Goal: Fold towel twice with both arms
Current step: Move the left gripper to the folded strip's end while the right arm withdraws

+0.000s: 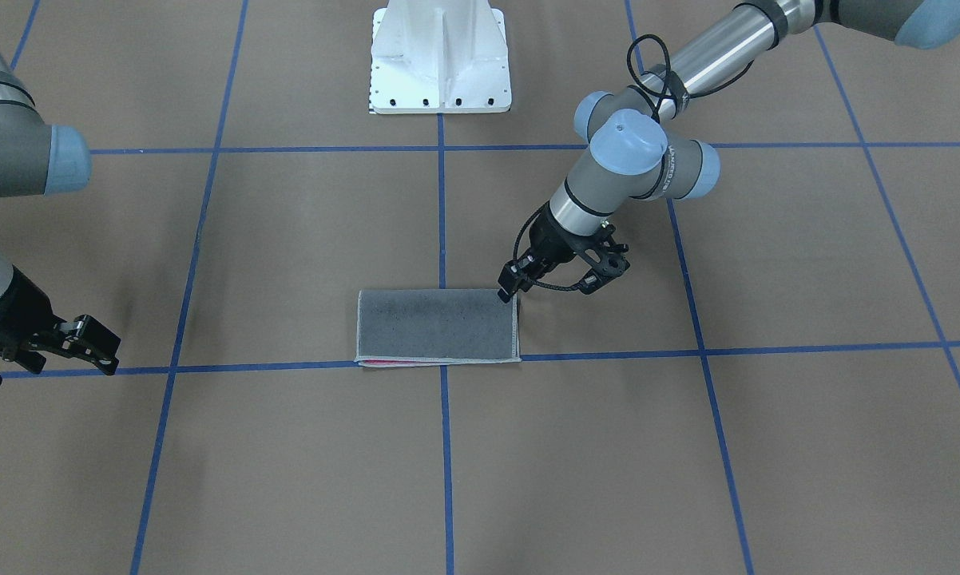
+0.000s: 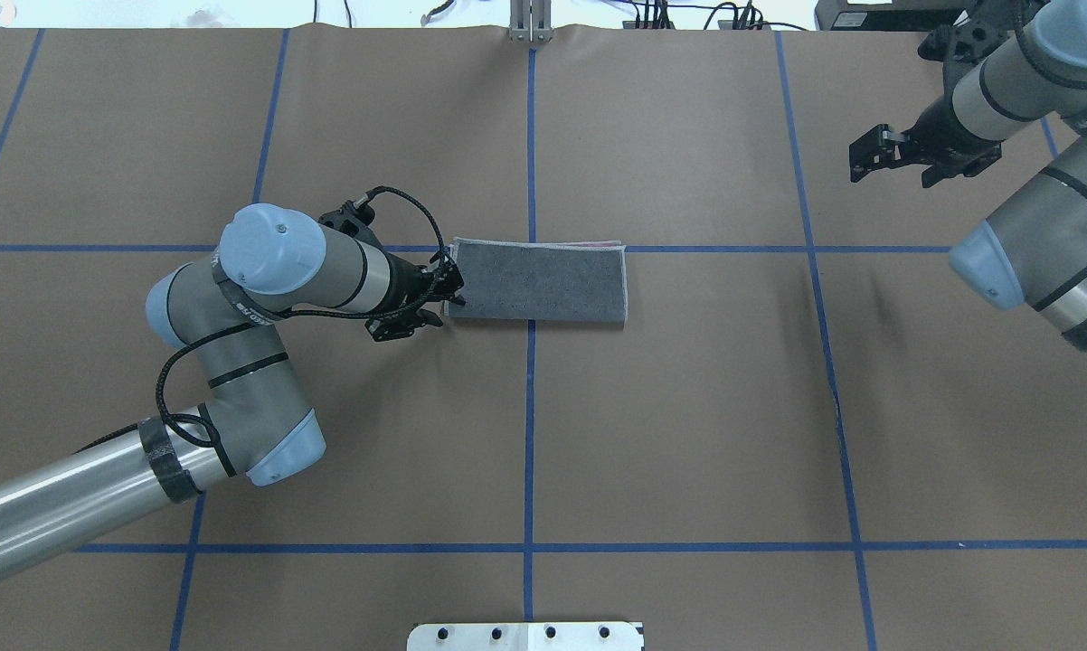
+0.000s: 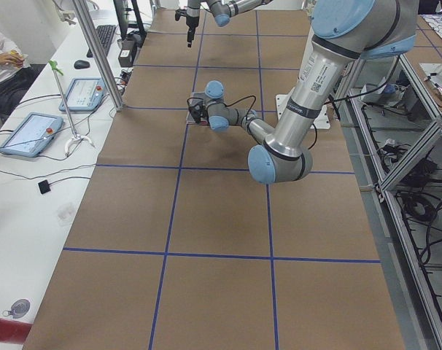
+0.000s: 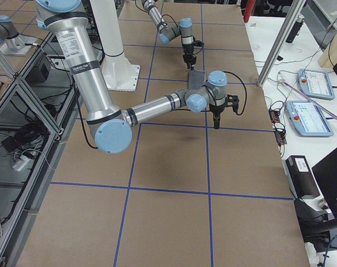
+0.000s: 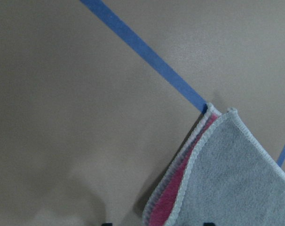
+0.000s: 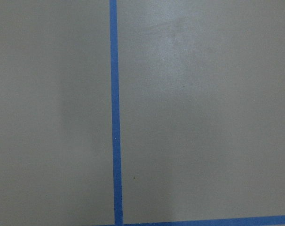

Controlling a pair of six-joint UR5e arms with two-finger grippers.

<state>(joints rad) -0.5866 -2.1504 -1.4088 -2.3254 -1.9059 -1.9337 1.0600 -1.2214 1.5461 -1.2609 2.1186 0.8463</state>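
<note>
The towel (image 1: 436,323) lies flat as a rectangle folded in half, dark grey side up, with a pink-red strip showing along one long edge (image 2: 598,243). My left gripper (image 2: 448,291) is low at the towel's short end on the left arm's side, near a corner (image 1: 510,289). It is open. In the left wrist view the towel's layered corner (image 5: 227,179) reaches down between the two fingertips at the bottom edge. My right gripper (image 2: 869,158) hangs far off to the right, over bare table (image 1: 89,343). It is open and holds nothing.
Blue tape lines (image 2: 530,407) divide the brown table into squares. The white pedestal base (image 1: 440,56) stands at the robot's side. Tablets and cables (image 3: 31,131) lie on a side bench beyond the table's far edge.
</note>
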